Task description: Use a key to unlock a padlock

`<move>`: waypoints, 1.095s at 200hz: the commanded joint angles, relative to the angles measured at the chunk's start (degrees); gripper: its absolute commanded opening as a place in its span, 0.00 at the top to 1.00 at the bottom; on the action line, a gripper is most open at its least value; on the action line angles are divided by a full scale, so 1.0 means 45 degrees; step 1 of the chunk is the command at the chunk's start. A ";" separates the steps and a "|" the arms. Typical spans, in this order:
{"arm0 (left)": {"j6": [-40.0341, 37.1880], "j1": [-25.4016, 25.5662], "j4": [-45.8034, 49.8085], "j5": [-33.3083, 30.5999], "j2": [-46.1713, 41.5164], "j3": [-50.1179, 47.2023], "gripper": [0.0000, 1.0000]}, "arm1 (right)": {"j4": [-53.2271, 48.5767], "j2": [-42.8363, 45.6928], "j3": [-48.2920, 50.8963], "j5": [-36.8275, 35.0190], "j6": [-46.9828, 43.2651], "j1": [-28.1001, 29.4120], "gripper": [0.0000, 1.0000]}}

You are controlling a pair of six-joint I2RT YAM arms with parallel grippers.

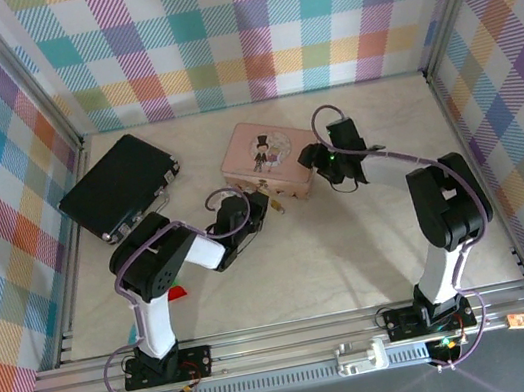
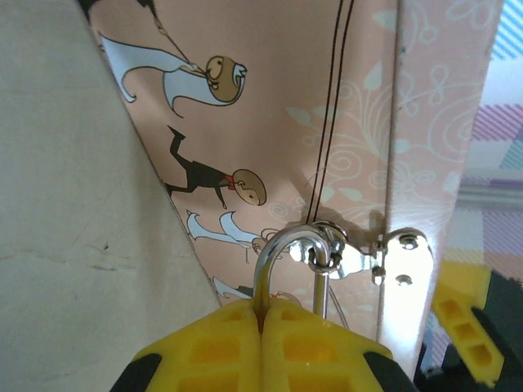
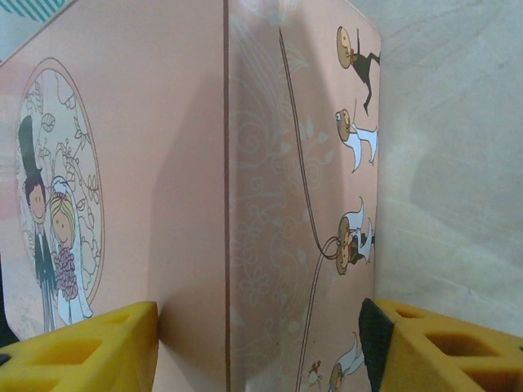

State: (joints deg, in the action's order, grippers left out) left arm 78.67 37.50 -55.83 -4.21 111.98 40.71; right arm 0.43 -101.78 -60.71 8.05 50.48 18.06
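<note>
We see the pink tin (image 1: 259, 151) sitting mid-surface (image 1: 335, 264), w/ a closed black case (image 1: 118, 186) well apart on its left, near the back-left corner. The left gripper (image 2: 261, 314) is at the tin's near side, its jaws pressed together w/ no gap btwn the yellow pads. The padlock (image 2: 261, 273) is clamped there: we only see its thin silver shackle rising out from btwn the pads, body hidden. The shackle loops thru the ring of the silver hasp (image 2: 359, 260) on the tin's front wall, so the lock hangs on the tin. The right gripper (image 3: 257, 343) is at the tin's right-hand corner, jaws apart, w/ the corner edge showing btwn the two yellow pads, one pad to each side of it. We can't tell whether either pad touches the tin. A small red item (image 1: 176, 292) lies on the surface just beside the left arm.
</note>
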 commanded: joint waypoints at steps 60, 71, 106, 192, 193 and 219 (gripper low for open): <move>0.2184 0.0123 0.2032 -0.3974 -0.0732 0.0281 1.00 | -0.0903 0.0199 0.0385 -0.1477 0.1297 0.0053 0.36; 0.2394 0.0087 0.2063 -0.4134 -0.0653 0.0262 1.00 | -0.0923 0.0186 0.0405 -0.1479 0.1342 0.0068 0.36; 0.1942 -0.0079 0.1914 -0.4088 -0.0712 0.0480 1.00 | -0.0916 0.0200 0.0293 -0.1461 0.1222 0.0077 0.36; -0.0480 -0.0760 0.4366 -0.2264 -0.2541 0.0303 1.00 | -0.1333 0.0918 -0.0611 -0.1256 -0.0622 0.0082 0.32; -0.0564 -0.0767 0.4461 -0.2227 -0.2590 0.0316 1.00 | -0.1359 0.0937 -0.0630 -0.1240 -0.0705 0.0085 0.31; -0.2531 -0.0925 0.7435 -0.1415 -0.4085 0.0728 1.00 | -0.2064 0.1652 -0.1137 -0.1291 -0.2471 0.0087 0.23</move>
State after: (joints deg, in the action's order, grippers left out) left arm 76.40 34.44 -36.91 -14.04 100.42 41.82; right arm -4.89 -98.72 -62.37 3.14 48.21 18.72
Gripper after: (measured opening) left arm 0.048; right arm 0.742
